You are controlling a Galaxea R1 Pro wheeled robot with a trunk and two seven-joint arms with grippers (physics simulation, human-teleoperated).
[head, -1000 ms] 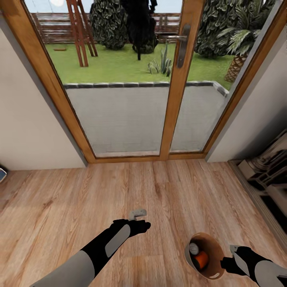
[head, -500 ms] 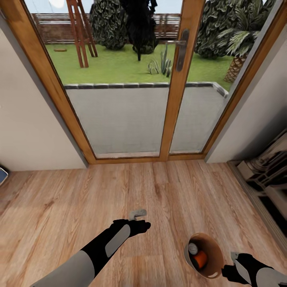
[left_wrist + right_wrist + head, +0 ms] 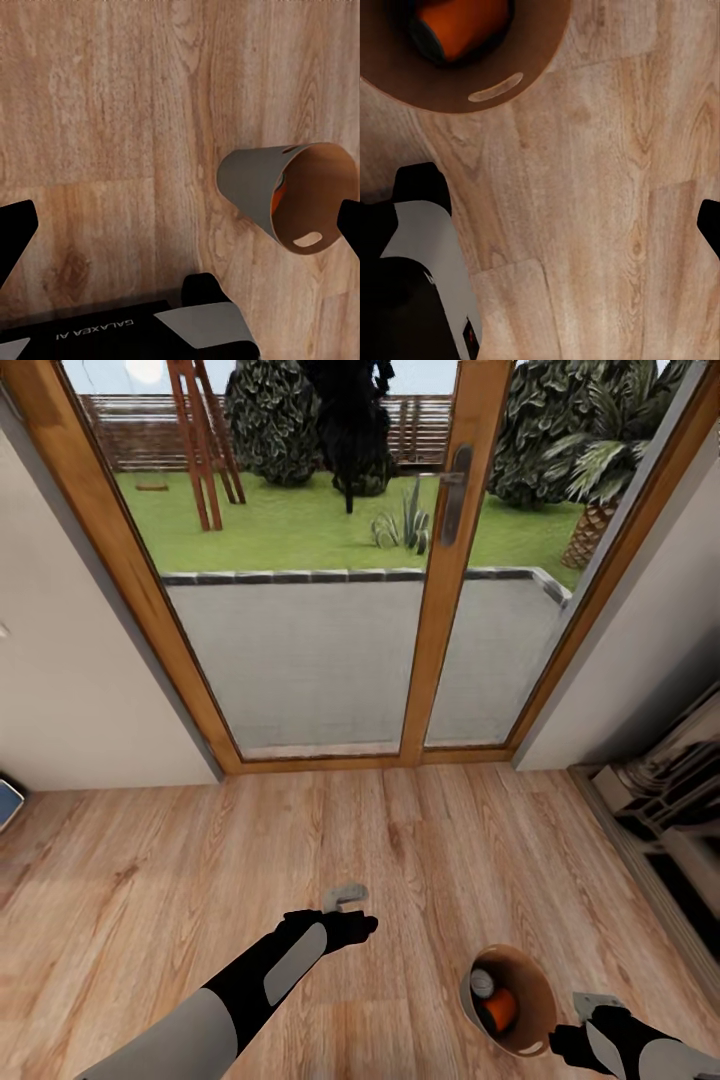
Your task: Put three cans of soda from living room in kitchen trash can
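1. Currently the head view faces wood-framed glass doors (image 3: 330, 560) with garden beyond; light wood floor (image 3: 150, 880) below.
2. Tash can (image 3: 512, 1000) sits upright on the floor at lower right, just beside the right gripper (image 3: 590, 1015).
3. Inside it: one orange soda can (image 3: 499, 1010) and a second can (image 3: 482, 984) showing only its silver top, colour unclear. Third can: cannot tell.
4. Right wrist view: can rim (image 3: 502, 82) and the orange can (image 3: 461, 26) close by; fingers spread wide apart, holding nothing.
5. Left gripper (image 3: 348, 900) hovers over bare floor, well apart from the bin; its fingers are spread, empty.
6. Left wrist view shows the bin's grey outside (image 3: 251, 184).
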